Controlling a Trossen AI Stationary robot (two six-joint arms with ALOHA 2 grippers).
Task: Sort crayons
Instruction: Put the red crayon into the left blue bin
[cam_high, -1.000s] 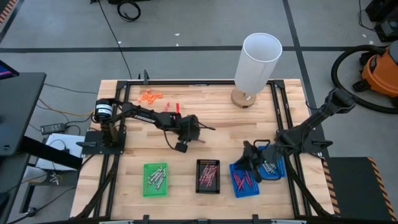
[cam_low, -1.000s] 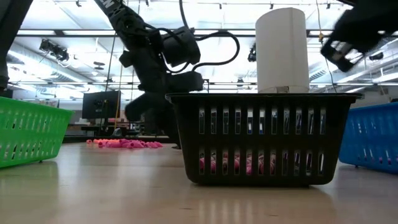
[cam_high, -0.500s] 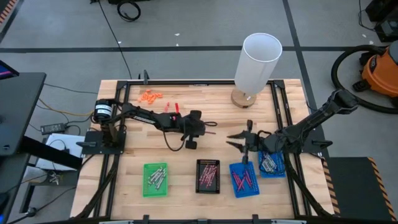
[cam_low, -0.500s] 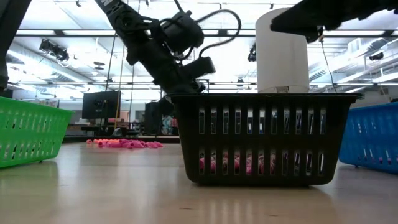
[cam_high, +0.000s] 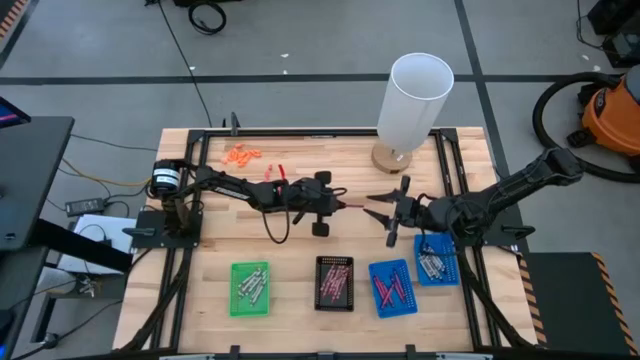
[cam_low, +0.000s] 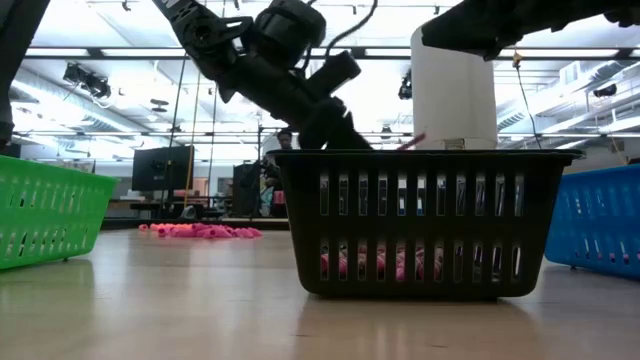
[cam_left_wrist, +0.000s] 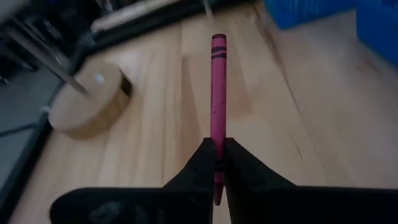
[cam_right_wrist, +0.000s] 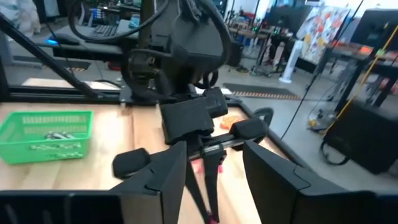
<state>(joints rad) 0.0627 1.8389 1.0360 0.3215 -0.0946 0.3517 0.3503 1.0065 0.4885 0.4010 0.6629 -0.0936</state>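
Crayon handoff mid-table

Left gripper (cam_left_wrist: 215, 163) pinches a pinkish-red crayon (cam_left_wrist: 217, 99), black-banded tip forward; right gripper (cam_right_wrist: 211, 163) faces it, jaws spread.

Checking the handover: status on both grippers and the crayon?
Left gripper shut on pinkish-red wax crayon, mid-table. Right gripper open, facing the crayon's tip, not touching. Only the crayon between them.

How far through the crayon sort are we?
Partly done: the green tray, black tray and blue trays all hold crayons. In hand: the left gripper is shut on a pinkish-red crayon, facing the open right gripper mid-table. Left: the orange pile and a few red crayons near the back edge.
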